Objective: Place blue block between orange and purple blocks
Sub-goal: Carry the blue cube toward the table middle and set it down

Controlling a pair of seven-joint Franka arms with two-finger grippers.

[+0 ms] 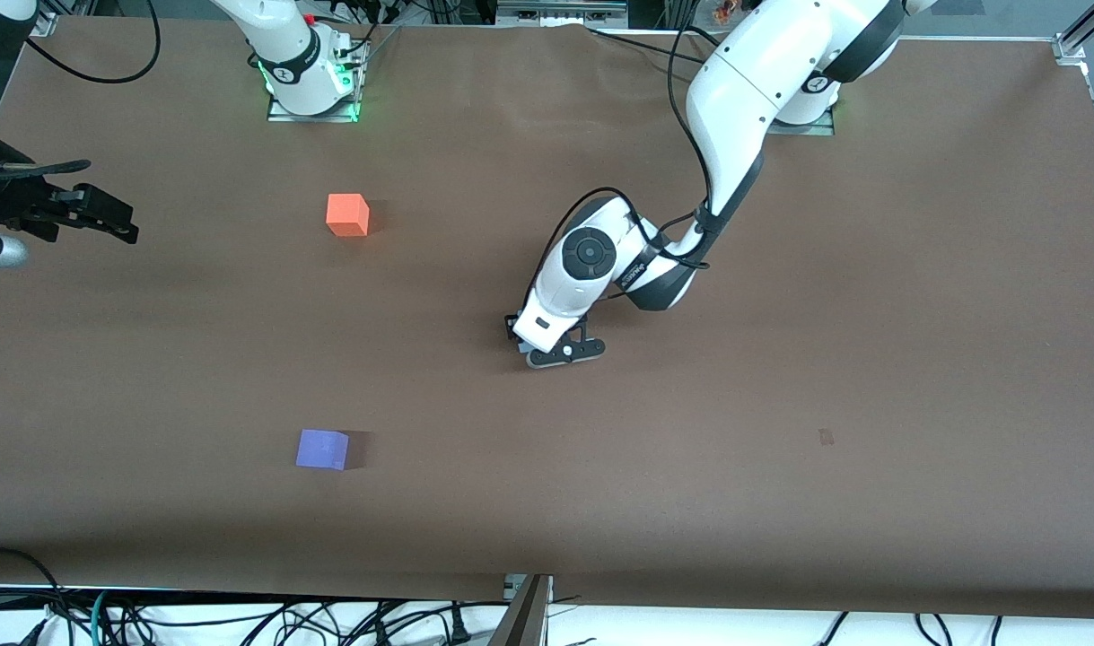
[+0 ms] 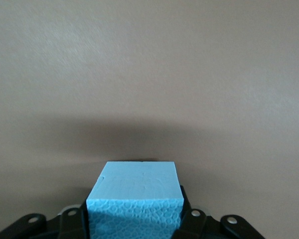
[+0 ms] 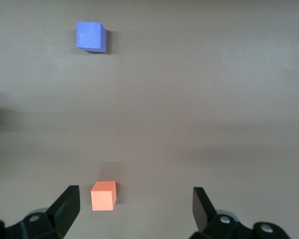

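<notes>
The blue block [image 2: 134, 196] sits between the fingers of my left gripper [image 2: 134, 219], which is opening. In the front view this gripper [image 1: 560, 352] is low over the middle of the table and hides the block. The orange block [image 1: 347, 215] lies toward the right arm's end of the table, with the purple block [image 1: 322, 449] nearer to the front camera and a wide bare gap between them. My right gripper [image 1: 107, 220] is open and empty, raised at the right arm's end of the table. Its wrist view shows the orange block [image 3: 103, 195] and the purple block [image 3: 91, 37] below its gripper [image 3: 135, 194].
Brown table cover [image 1: 780, 359]. The right arm's base [image 1: 311, 81] stands farther from the front camera than the orange block. A small dark mark [image 1: 826, 437] is on the cover toward the left arm's end. Cables [image 1: 241, 619] run along the near edge.
</notes>
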